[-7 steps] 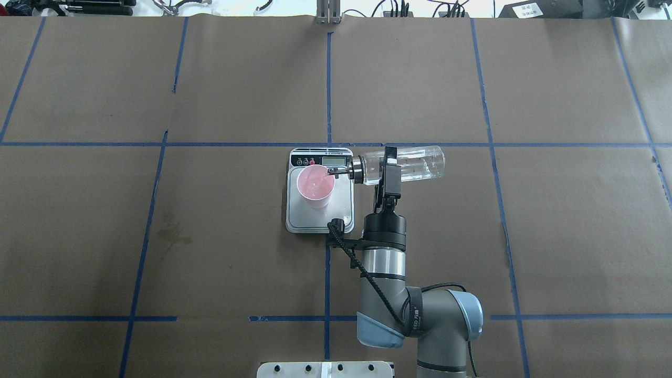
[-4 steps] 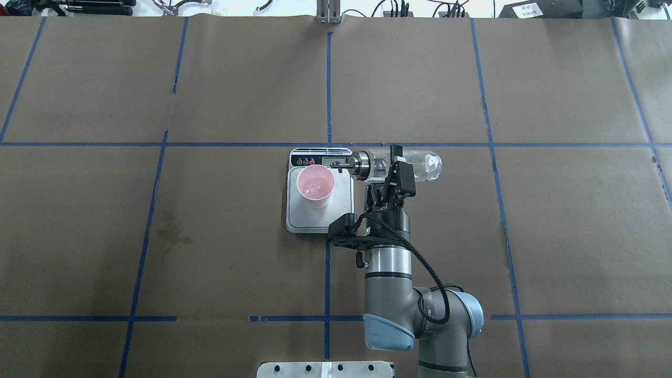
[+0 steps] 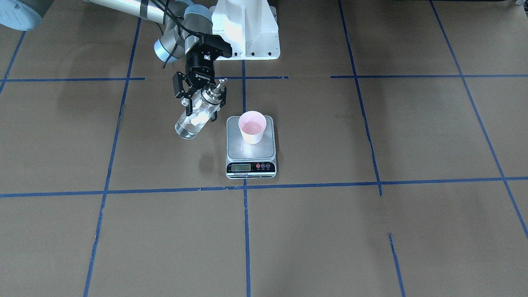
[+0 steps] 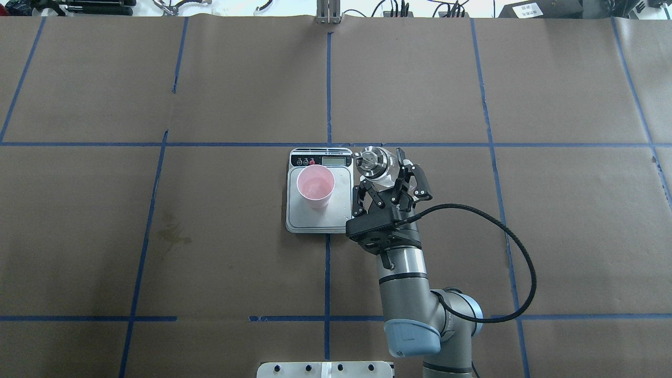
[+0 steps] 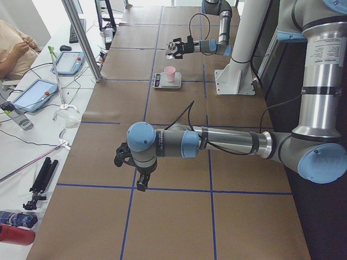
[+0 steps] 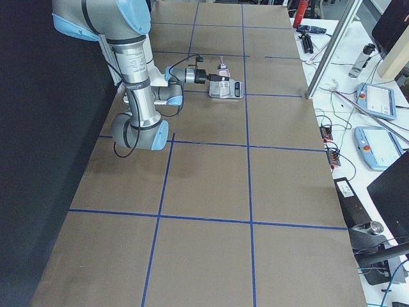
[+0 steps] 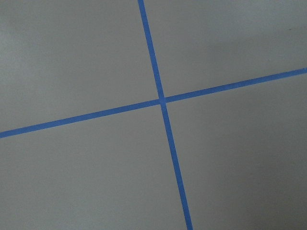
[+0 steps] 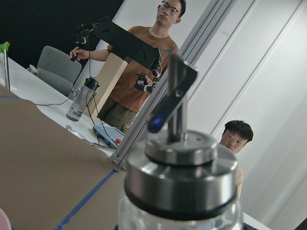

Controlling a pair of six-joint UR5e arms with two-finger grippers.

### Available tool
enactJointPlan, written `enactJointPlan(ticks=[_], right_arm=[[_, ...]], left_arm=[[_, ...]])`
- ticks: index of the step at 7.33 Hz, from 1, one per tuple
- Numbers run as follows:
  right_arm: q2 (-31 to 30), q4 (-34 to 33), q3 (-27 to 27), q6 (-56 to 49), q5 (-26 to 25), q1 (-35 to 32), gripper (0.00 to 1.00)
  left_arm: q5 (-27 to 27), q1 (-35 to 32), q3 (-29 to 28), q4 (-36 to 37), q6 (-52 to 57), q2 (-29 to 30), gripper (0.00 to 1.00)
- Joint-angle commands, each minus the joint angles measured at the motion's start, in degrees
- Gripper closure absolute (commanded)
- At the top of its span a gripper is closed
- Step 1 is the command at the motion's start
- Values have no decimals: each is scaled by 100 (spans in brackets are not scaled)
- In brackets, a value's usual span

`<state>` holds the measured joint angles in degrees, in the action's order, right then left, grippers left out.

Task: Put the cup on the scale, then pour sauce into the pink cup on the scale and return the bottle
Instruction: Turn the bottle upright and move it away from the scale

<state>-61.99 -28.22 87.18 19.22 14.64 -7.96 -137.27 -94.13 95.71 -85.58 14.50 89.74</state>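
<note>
The pink cup (image 4: 315, 186) stands upright on the scale (image 4: 342, 202), left of the platform's middle, with a little clear liquid inside; it also shows in the front view (image 3: 252, 127) on the scale (image 3: 247, 156). My right gripper (image 4: 384, 171) is shut on the bottle (image 4: 374, 162), held in the air just right of the scale, cap up and tilted. In the front view the bottle (image 3: 193, 119) slants with sauce (image 3: 186, 127) in its lower end. The silver cap (image 8: 180, 167) fills the right wrist view. My left gripper (image 5: 128, 158) hangs over bare table; I cannot tell its state.
The robot's white base plate (image 4: 325, 369) sits at the near table edge. Blue tape lines (image 7: 161, 99) grid the brown paper. A dark stain (image 4: 170, 233) lies left of the scale. Operators (image 8: 144, 62) stand beyond the table.
The bottle swung from lying sideways, spout over the cup, to nearly upright beside the scale. The right wrist rotated and drew back to the right. The cup stayed put.
</note>
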Motion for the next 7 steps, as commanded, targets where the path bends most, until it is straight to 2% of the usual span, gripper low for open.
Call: enactJointPlan(ticks=[1, 3, 7], right_arm=[[-251, 1505, -8, 774, 241, 14, 100], [-471, 2754, -26, 926, 347, 22, 100], [-1796, 3041, -43, 1453, 277, -30, 100]], left_arm=[[7, 0, 0, -3, 0, 0, 0], [16, 0, 0, -3, 0, 0, 0], [16, 0, 0, -3, 9, 0, 0]])
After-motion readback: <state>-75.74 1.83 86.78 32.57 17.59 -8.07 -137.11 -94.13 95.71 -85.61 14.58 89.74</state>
